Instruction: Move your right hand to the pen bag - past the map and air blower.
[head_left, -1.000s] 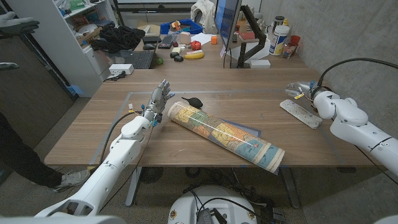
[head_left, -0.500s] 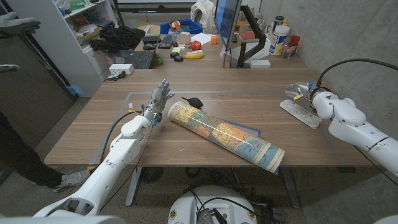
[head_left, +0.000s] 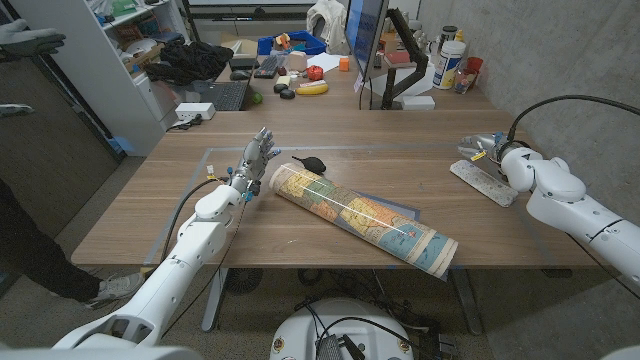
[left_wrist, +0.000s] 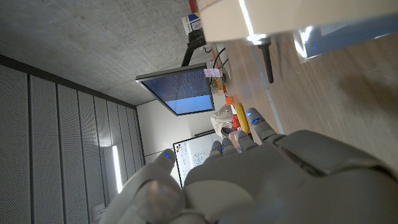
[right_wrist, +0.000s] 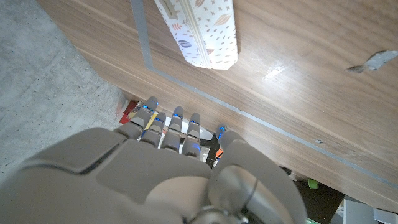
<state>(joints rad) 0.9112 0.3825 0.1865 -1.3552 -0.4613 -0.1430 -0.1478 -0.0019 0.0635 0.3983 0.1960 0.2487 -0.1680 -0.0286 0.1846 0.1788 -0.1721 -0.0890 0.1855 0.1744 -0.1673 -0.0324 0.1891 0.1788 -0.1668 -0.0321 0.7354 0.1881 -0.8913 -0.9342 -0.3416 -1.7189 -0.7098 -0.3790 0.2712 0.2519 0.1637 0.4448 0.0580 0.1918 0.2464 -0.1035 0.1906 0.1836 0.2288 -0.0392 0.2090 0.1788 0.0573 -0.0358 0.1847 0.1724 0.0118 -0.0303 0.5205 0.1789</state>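
This was an office or lab workroom: behind the wooden tabletop (head_left: 330, 140) at the top of the frame stood a monitor (head_left: 362, 35) on an arm, a keyboard (head_left: 218, 96), cluttered shelves (head_left: 110, 40) upper left, and bare concrete walls (head_left: 560, 50).

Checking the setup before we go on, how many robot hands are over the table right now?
2. The left hand stands beside the left end of the rolled map, holding nothing. The right hand is at the table's right side, just past the pen bag.

Wooden table (head_left: 330, 135), rolled map (head_left: 360, 216), black air blower (head_left: 310, 161), patterned pen bag (head_left: 482, 182) near right edge
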